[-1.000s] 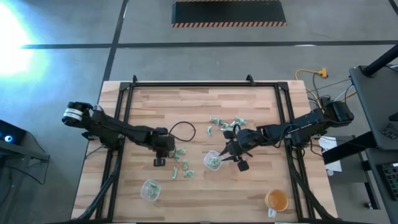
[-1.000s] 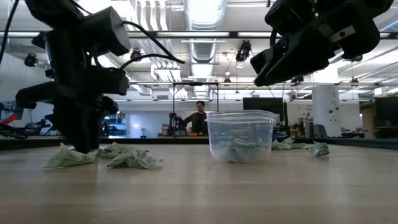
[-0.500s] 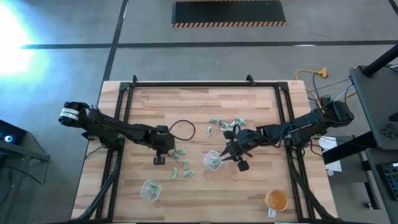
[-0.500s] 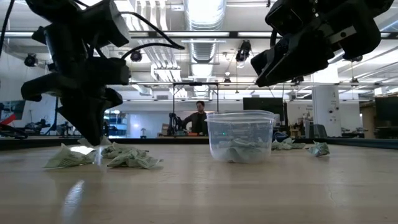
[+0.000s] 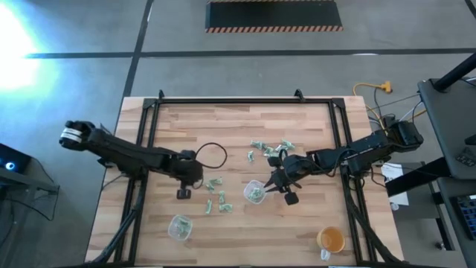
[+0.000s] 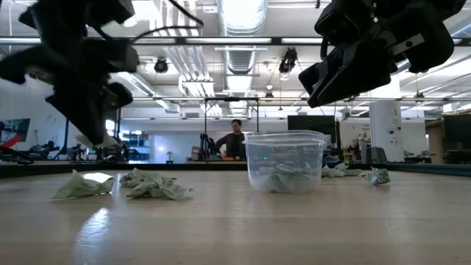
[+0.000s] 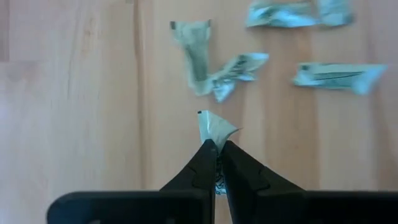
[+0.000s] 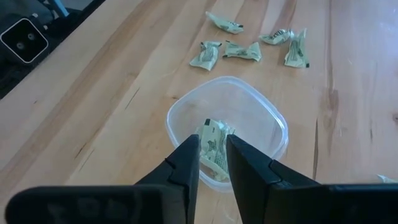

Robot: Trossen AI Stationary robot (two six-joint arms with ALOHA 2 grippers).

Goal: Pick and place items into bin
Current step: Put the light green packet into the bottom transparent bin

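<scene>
Small green-and-white crumpled items lie on the wooden table in two clusters, one near (image 5: 216,195) and one farther back (image 5: 269,147). The bin, a clear plastic cup (image 5: 253,192), stands mid-table with several items in it (image 8: 214,146). My left gripper (image 5: 186,179) hangs raised left of the near cluster, shut on one item (image 7: 215,129). My right gripper (image 8: 213,155) hovers above the bin, clear of its rim in the low view (image 6: 316,81). Its fingers stand slightly apart, with an item in the bin seen between them. My left gripper pinches one crumpled item by its lower end (image 7: 213,142) between the two fingertips. The fingers come from above, pointing down. The item's free end sticks out past the tips and is lifted clear of the table.
A second clear cup (image 5: 179,227) stands near the front edge on the left. An orange cup (image 5: 331,240) sits at the front right corner. A black cable loop (image 5: 212,155) lies behind my left gripper. Black frame rails run along the table's left, right and far sides.
My left gripper has risen from the tabletop beside the near cluster and gone a little toward the table's left edge. My right gripper has stayed above the bin.
</scene>
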